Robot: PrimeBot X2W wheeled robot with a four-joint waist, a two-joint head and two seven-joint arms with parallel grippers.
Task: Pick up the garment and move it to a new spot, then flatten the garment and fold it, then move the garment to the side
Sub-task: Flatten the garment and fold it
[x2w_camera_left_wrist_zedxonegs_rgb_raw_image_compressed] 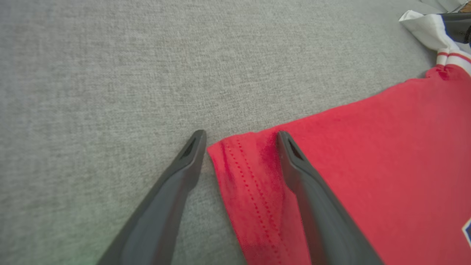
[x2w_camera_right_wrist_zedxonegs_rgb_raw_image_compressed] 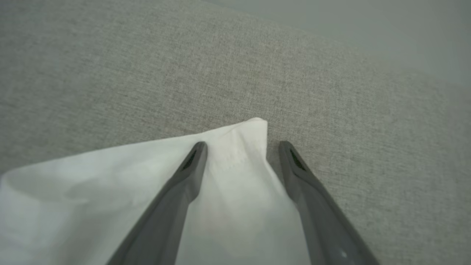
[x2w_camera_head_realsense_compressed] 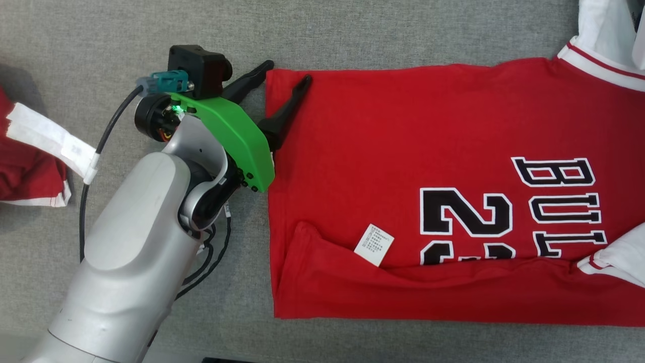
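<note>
- Left gripper point(x2w_camera_head_realsense_compressed: 288, 71) spread, straddling the jersey's point(x2w_camera_head_realsense_compressed: 383, 141) hem corner; forearm point(x2w_camera_head_realsense_compressed: 136, 242) angled up-right.
- Right gripper point(x2w_camera_right_wrist_zedxonegs_rgb_raw_image_compressed: 243, 144) spread over a white sleeve point(x2w_camera_right_wrist_zedxonegs_rgb_raw_image_compressed: 110, 184) corner.
- Surface point(x2w_camera_head_realsense_compressed: 352, 30): grey cloth.

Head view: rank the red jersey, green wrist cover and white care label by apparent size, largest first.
Red jersey
green wrist cover, raised nearer the camera
white care label
</note>
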